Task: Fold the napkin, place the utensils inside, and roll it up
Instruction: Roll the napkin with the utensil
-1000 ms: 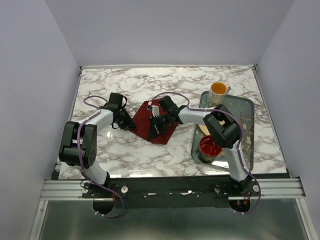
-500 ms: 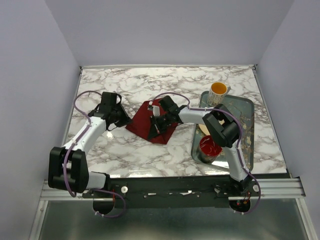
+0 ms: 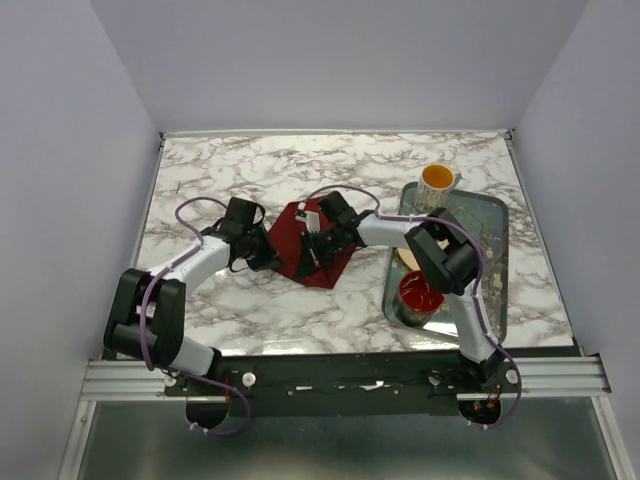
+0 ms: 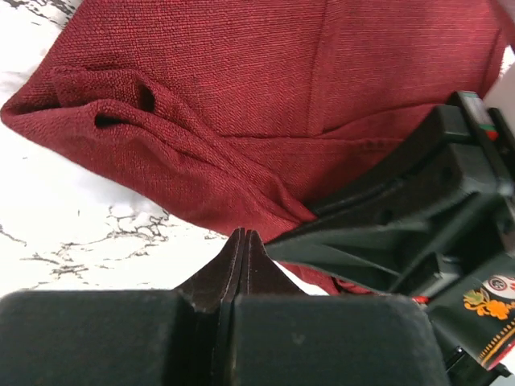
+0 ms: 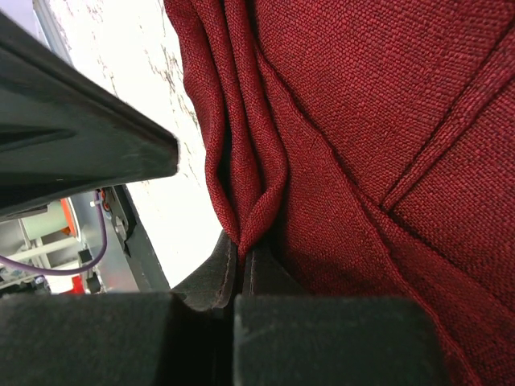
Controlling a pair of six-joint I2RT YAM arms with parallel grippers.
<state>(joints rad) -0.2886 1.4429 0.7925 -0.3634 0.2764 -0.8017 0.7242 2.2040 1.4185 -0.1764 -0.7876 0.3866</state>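
The dark red napkin (image 3: 300,242) lies rumpled and partly folded on the marble table between both grippers. My right gripper (image 3: 316,250) reaches in from the right and is shut on a raised fold of the napkin (image 5: 362,121). In the right wrist view the fold runs down between my right gripper's (image 5: 244,248) tips. My left gripper (image 3: 262,258) is at the cloth's lower left edge. In the left wrist view my left gripper (image 4: 243,233) is shut, tips at the napkin's (image 4: 241,96) edge, with no cloth showing between them. The utensils are hidden.
A metal tray (image 3: 495,250) stands at the right with a red bowl (image 3: 420,292) at its near end. A mug (image 3: 437,183) with a yellow inside stands at the tray's far left corner. The right gripper's black body (image 4: 418,209) sits close beside my left fingers.
My left arm swung out to the left, then came back in to the napkin's lower left edge while its jaws closed. The right gripper has kept its hold in place.
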